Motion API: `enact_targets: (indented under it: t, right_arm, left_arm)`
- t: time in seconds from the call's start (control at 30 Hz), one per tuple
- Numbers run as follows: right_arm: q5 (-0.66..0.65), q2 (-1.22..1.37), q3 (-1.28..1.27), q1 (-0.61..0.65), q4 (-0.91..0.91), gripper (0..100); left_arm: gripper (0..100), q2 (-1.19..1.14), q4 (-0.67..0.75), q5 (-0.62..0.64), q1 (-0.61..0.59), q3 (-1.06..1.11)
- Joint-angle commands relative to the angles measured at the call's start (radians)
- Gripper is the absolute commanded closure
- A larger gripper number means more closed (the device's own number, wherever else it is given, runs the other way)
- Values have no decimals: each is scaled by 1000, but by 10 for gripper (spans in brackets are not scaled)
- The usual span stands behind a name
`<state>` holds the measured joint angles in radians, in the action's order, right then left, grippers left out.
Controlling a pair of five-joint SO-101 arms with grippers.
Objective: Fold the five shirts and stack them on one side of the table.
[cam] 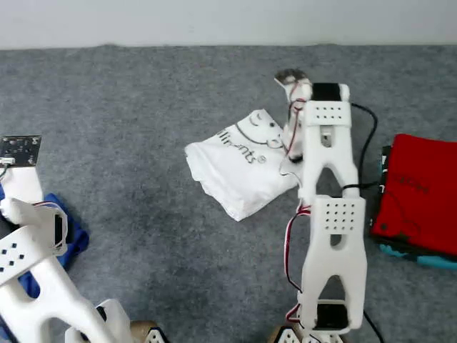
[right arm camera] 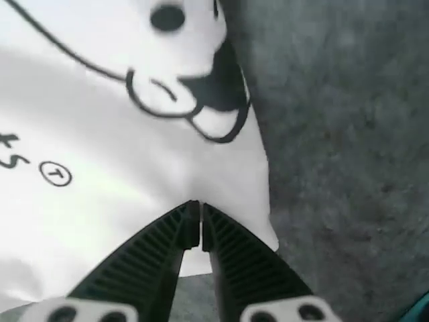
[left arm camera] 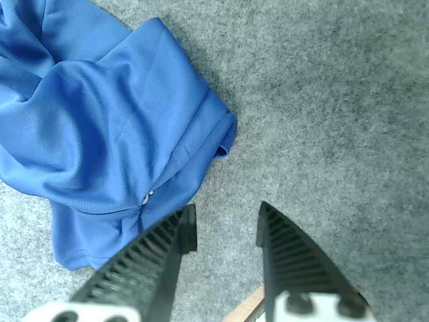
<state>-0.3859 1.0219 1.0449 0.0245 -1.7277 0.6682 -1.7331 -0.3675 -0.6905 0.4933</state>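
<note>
Blue shirt [cam: 73, 239] partly behind left arm [cam: 36, 275]

The right arm [cam: 330, 214] stretches straight out from its base with the wrist bent down, and the right gripper [right arm camera: 200, 209] has its ribbed black fingers pressed together tip to tip. The left arm [cam: 36, 275] (low in the near left corner) is drawn back, and the left gripper [left arm camera: 224, 218] points down with its jaws apart.
</note>
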Motion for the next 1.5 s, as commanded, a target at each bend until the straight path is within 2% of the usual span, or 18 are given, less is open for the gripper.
enact_targets:
  t: [0.0, 0.23, 0.53, 0.97, 1.1, 1.23, 1.47]
  right_arm:
    - [9, -15, -68, -42, 27, 989]
    - [12, -62, 21, 12, -61, 989]
    - [17, -183, 40, 217, -70, 989]
    - [20, -404, -540, 315, -56, 989]
    - [20, -360, -549, 372, -4, 989]
    - [20, -311, -546, 378, 38, 989]
    - [12, -311, -546, 401, -48, 989]
  left_arm:
    - [841, 23, -3, -9, 2, 1]
    - [841, 23, -3, -9, 2, 1]
    - [841, 23, -3, -9, 2, 1]
    - [841, 23, 0, -9, 2, 1]
    - [841, 17, 2, -9, 2, 1]
    - [841, 17, 2, -8, 2, 1]
    - [841, 17, 0, -8, 2, 1]
